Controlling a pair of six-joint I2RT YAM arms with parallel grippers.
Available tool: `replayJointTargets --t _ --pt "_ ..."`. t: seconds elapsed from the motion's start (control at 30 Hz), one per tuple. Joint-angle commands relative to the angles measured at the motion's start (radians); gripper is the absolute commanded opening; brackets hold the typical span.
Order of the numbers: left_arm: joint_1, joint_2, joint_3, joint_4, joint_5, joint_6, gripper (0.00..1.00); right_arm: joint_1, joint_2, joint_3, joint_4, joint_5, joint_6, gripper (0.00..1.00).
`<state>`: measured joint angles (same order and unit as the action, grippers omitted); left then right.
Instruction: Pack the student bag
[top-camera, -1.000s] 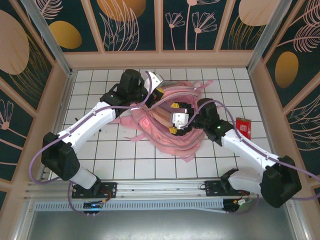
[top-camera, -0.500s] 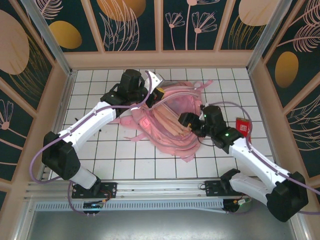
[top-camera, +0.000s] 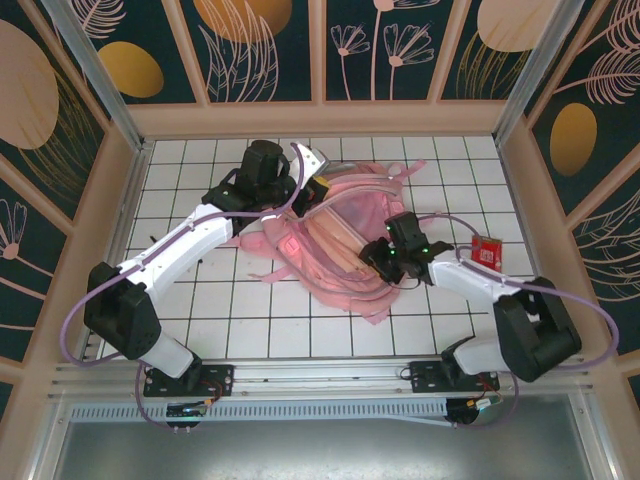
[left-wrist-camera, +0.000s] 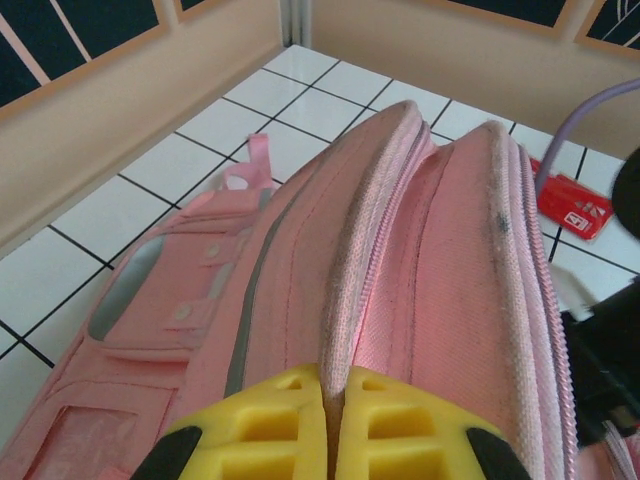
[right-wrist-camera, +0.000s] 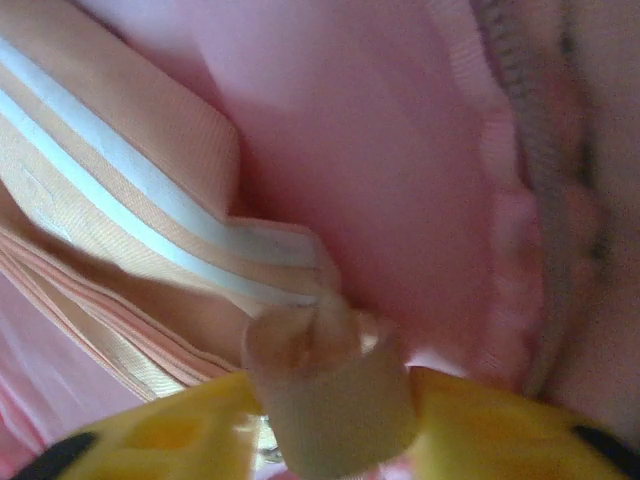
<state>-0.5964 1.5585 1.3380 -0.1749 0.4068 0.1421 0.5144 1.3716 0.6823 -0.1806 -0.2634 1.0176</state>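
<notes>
Pink fabric takes up the middle of the white-tiled worktop (top-camera: 250, 320) in the top view: the student bag (top-camera: 345, 285) lies with its long axis running roughly from the near side to the far side. The left claw (top-camera: 315, 190) is at its far-left rim and the right claw (top-camera: 373, 258) at the right side of its mouth, where peach striped fabric (top-camera: 335, 240) shows inside. A red packet (top-camera: 487, 250) lies to the right, apart from the bag and beside the right forearm, so the right arm is the nearer one to it. From the left wrist, the left claw (left-wrist-camera: 335, 415) has its yellow fingers together, clamped on the zip rim of the student bag (left-wrist-camera: 300, 270), whose ridges run straight away from it; the red packet (left-wrist-camera: 570, 205) sits beyond on the tiles. From the right wrist, the right claw (right-wrist-camera: 330, 425) has a cream tab (right-wrist-camera: 330, 385) between its fingers, joined to the peach striped fabric (right-wrist-camera: 130, 190), with the bag's pink lining (right-wrist-camera: 400, 150) directly ahead. I cannot tell whether the fingers actually pinch the tab. Judging by this, the bag's interior lies straight ahead of the right claw, so any push inward would likely go along that line while the left claw holds the rim up.
</notes>
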Motion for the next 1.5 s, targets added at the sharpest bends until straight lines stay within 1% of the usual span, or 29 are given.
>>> replayJointTargets --t 0.0,0.07,0.13,0.17,0.37,0.47,0.5,0.6,0.67,0.73,0.8,0.83,0.87,0.93,0.97,1.0,1.13,1.23,1.3,1.33,1.4,1.47 --pt "-0.004 0.006 0.019 0.144 0.067 -0.025 0.00 0.013 0.044 0.095 0.125 -0.002 0.006 0.27" --pt "-0.005 0.006 0.014 0.150 0.078 -0.033 0.00 0.013 0.067 0.142 0.125 0.020 -0.008 0.18" --pt "-0.004 0.006 0.006 0.158 0.093 -0.038 0.00 0.002 0.093 0.154 0.172 0.035 -0.013 0.04" --pt "-0.004 0.006 0.003 0.160 0.099 -0.038 0.00 -0.005 0.105 0.149 0.209 0.028 -0.007 0.00" --pt "-0.004 0.008 -0.005 0.174 0.108 -0.048 0.00 -0.048 0.226 0.137 0.488 0.039 0.001 0.00" --pt "-0.005 0.006 -0.010 0.189 0.099 -0.063 0.00 -0.057 0.300 0.144 0.602 -0.038 0.079 0.00" --pt "-0.003 0.005 -0.011 0.192 0.090 -0.068 0.00 -0.044 0.309 0.147 0.635 -0.071 0.111 0.00" --pt "-0.004 -0.001 -0.022 0.209 0.068 -0.086 0.00 0.026 0.280 0.164 0.629 -0.078 0.171 0.00" --pt "-0.004 -0.004 -0.033 0.223 0.052 -0.096 0.00 0.072 0.266 0.168 0.653 -0.111 0.196 0.00" --pt "-0.004 -0.009 -0.049 0.236 0.019 -0.102 0.00 0.095 0.248 0.152 0.700 -0.162 0.225 0.05" --pt "-0.003 -0.014 -0.065 0.251 -0.011 -0.102 0.00 0.102 0.220 0.123 0.706 -0.196 0.246 0.09" --pt "-0.003 -0.015 -0.073 0.259 -0.018 -0.100 0.00 0.103 0.199 0.110 0.691 -0.201 0.252 0.11" --pt "-0.003 -0.015 -0.078 0.263 -0.019 -0.099 0.00 0.106 0.175 0.099 0.659 -0.194 0.246 0.16" --pt "-0.001 -0.012 -0.083 0.266 -0.019 -0.093 0.00 0.107 0.113 0.089 0.521 -0.152 0.190 0.35" --pt "-0.002 -0.010 -0.086 0.264 -0.020 -0.090 0.00 0.104 0.085 0.092 0.447 -0.122 0.146 0.43" --pt "-0.001 -0.009 -0.092 0.264 -0.024 -0.083 0.00 0.104 0.049 0.093 0.372 -0.085 0.104 0.46" --pt "0.003 -0.014 -0.125 0.267 -0.043 -0.059 0.00 0.083 -0.087 0.058 0.165 -0.006 0.037 0.51" --pt "0.006 -0.008 -0.144 0.263 -0.030 -0.036 0.00 0.067 -0.214 0.062 -0.022 0.097 -0.009 0.53" --pt "0.005 0.003 -0.158 0.257 -0.006 -0.015 0.00 0.039 -0.302 0.084 -0.169 0.186 -0.049 0.54" --pt "0.005 0.008 -0.163 0.248 -0.001 -0.006 0.00 0.005 -0.336 0.097 -0.230 0.223 -0.074 0.54" --pt "0.005 0.018 -0.177 0.213 0.006 0.034 0.00 -0.112 -0.395 0.130 -0.343 0.286 -0.177 0.57" --pt "0.003 0.020 -0.204 0.169 -0.009 0.099 0.00 -0.237 -0.430 0.177 -0.412 0.346 -0.281 0.64"
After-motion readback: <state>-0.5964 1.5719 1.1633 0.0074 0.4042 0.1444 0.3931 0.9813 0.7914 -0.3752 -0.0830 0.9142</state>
